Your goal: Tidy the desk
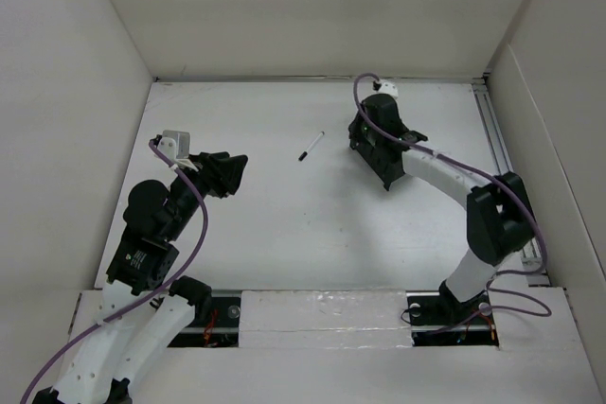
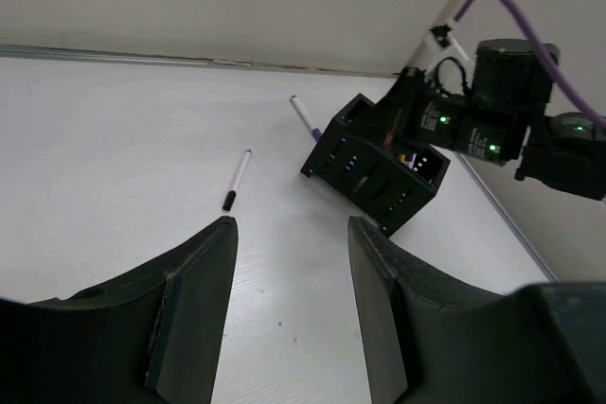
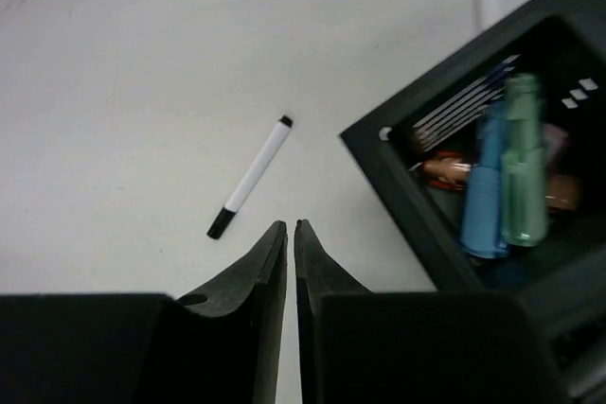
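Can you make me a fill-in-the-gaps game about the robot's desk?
The pen on the desk has a white body and a ____ cap.
The left gripper is ____.
The right gripper is ____ and holds nothing.
In the organizer, the blue marker lies beside a ____ one.
Missing words: black; open; shut; green.

Plain white walls close me in on three sides — the back wall [image 1: 312, 7] ahead, the left wall [image 1: 57, 120], and the right wall [image 1: 559, 139]. A metal rail [image 1: 494, 134] runs along the foot of the right wall. The light is soft and even — shadows are faint.
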`<state>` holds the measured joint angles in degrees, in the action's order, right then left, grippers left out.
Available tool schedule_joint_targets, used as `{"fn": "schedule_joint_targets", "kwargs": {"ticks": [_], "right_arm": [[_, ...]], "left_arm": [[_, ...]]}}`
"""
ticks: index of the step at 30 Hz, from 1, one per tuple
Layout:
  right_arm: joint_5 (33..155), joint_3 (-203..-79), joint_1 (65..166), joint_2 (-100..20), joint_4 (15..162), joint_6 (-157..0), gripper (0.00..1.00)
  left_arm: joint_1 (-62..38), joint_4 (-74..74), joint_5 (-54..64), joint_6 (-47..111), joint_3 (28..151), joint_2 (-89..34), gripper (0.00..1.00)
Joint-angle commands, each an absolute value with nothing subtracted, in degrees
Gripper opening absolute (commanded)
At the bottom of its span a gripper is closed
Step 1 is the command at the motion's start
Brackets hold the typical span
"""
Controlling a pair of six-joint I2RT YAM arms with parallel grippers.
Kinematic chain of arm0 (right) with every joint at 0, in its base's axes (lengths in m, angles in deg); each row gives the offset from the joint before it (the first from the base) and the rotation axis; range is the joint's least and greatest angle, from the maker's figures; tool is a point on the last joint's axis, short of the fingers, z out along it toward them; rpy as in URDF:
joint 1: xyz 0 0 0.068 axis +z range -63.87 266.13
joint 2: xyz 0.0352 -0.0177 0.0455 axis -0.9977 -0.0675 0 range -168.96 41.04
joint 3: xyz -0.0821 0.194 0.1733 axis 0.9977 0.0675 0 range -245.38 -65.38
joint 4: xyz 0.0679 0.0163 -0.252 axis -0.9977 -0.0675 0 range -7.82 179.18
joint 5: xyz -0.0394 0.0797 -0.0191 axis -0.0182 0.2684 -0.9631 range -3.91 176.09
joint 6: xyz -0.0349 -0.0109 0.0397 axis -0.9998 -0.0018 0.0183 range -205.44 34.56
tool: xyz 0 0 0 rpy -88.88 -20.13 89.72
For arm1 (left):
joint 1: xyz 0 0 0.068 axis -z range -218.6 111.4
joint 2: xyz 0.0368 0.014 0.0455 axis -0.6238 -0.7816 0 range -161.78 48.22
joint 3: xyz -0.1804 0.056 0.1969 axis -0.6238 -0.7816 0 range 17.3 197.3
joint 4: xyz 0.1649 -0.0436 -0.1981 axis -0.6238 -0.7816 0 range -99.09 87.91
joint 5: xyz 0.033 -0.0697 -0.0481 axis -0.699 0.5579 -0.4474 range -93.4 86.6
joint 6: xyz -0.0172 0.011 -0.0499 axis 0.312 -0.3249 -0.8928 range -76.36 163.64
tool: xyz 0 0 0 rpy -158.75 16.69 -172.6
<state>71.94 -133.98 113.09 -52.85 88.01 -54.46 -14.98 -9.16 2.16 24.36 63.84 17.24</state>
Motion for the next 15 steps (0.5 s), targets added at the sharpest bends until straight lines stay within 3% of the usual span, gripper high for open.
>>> {"fn": "schedule_joint_targets", "kwargs": {"ticks": [1,10,15], "right_arm": [[75.55,-141.64,114.25,-56.77,86.82,-56.87,0.14],[75.98,-153.89,117.76,-74.09,78.72,-54.5,0.53],[73.54,-161.76,120.85,-81.03,75.66,-53.54,0.63]], "left_arm": [[-15.22,-6.22,2.66,25.1,63.62,16.93,0.46],[-15.22,-6.31,2.75,25.1,63.62,17.11,0.46],[-15.22,-6.31,2.84,25.1,63.53,17.11,0.46]]}}
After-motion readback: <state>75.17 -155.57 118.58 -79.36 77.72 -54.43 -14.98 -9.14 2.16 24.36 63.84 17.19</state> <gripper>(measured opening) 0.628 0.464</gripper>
